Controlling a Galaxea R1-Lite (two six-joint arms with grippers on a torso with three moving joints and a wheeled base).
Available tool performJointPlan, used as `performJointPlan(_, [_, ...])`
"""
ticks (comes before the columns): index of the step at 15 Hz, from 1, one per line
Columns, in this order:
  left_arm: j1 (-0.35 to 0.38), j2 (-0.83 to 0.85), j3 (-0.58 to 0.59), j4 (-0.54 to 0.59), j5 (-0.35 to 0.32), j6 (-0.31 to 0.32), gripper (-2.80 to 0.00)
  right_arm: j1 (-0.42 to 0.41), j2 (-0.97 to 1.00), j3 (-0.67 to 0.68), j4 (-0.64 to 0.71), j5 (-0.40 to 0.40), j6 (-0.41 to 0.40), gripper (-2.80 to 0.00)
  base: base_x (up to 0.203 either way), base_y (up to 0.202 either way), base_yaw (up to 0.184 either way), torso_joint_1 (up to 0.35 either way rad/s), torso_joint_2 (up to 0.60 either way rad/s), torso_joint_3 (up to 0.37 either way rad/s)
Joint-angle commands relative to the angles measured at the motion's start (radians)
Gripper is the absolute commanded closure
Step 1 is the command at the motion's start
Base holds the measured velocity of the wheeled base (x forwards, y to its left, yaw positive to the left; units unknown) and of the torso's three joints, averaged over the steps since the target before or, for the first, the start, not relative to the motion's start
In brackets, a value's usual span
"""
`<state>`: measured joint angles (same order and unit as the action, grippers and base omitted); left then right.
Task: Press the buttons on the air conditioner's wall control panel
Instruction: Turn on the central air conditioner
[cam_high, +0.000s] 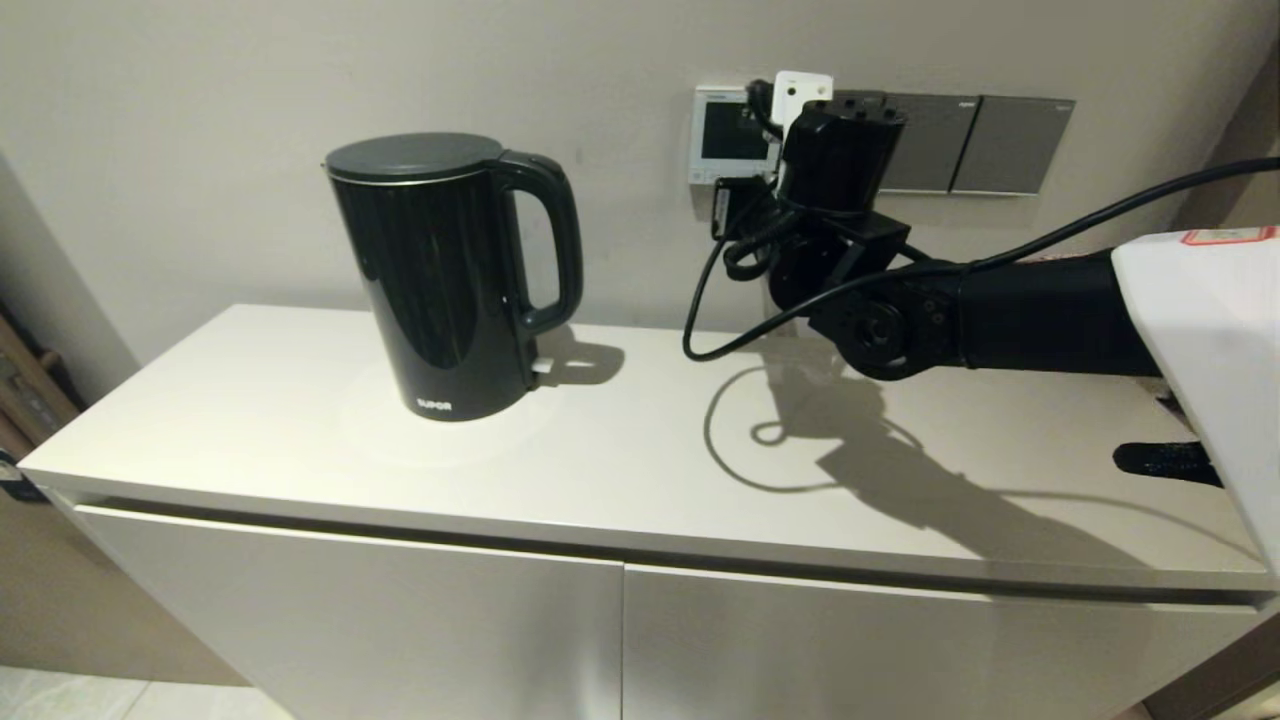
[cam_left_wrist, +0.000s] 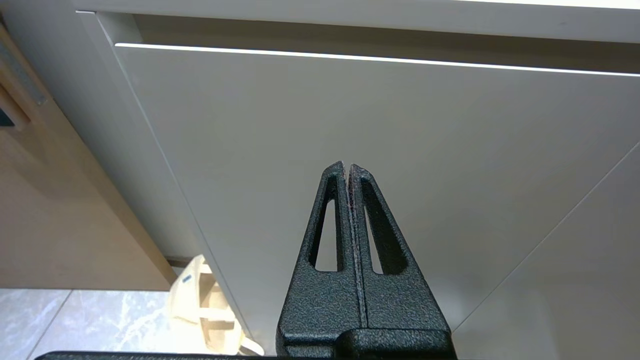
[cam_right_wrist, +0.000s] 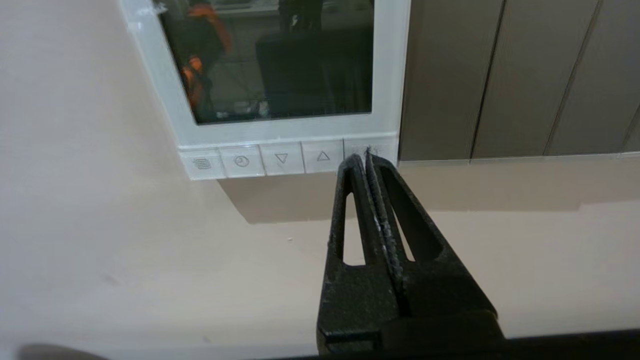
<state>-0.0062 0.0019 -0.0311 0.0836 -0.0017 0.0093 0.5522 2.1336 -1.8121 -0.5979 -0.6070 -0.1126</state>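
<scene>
The white wall control panel (cam_high: 727, 135) hangs on the wall above the cabinet, its screen dark; it also shows in the right wrist view (cam_right_wrist: 385, 75). A row of pale buttons (cam_right_wrist: 280, 159) runs along its lower edge. My right gripper (cam_right_wrist: 363, 157) is shut and empty, its tips at the rightmost button (cam_right_wrist: 380, 149), touching or very nearly so. In the head view the right wrist (cam_high: 835, 160) covers the panel's right side. My left gripper (cam_left_wrist: 347, 167) is shut and empty, low in front of the cabinet door.
A black electric kettle (cam_high: 450, 275) stands on the white cabinet top (cam_high: 620, 450), left of the panel. Dark grey switch plates (cam_high: 985, 145) sit on the wall right of the panel. A black cable (cam_high: 720, 300) loops from the right arm.
</scene>
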Motion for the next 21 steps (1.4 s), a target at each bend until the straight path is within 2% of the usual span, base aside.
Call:
performJointPlan(1, [0.0, 0.0, 0.0, 0.001, 0.0, 0.0, 0.0, -0.008, 0.023, -0.004, -0.003, -0.003, -0.001, 0.0, 0.0, 0.0, 0.0, 0.0, 0.0, 0.0])
performJointPlan(6, [0.0, 0.0, 0.0, 0.001, 0.0, 0.0, 0.0, -0.009, 0.037, -0.032, -0.002, 0.0, -0.002, 0.0, 0.0, 0.0, 0.0, 0.0, 0.0, 0.0])
performJointPlan(21, [0.0, 0.0, 0.0, 0.001, -0.001, 0.0, 0.0, 0.003, -0.008, 0.019, -0.011, -0.004, -0.004, 0.0, 0.0, 0.0, 0.0, 0.0, 0.0, 0.0])
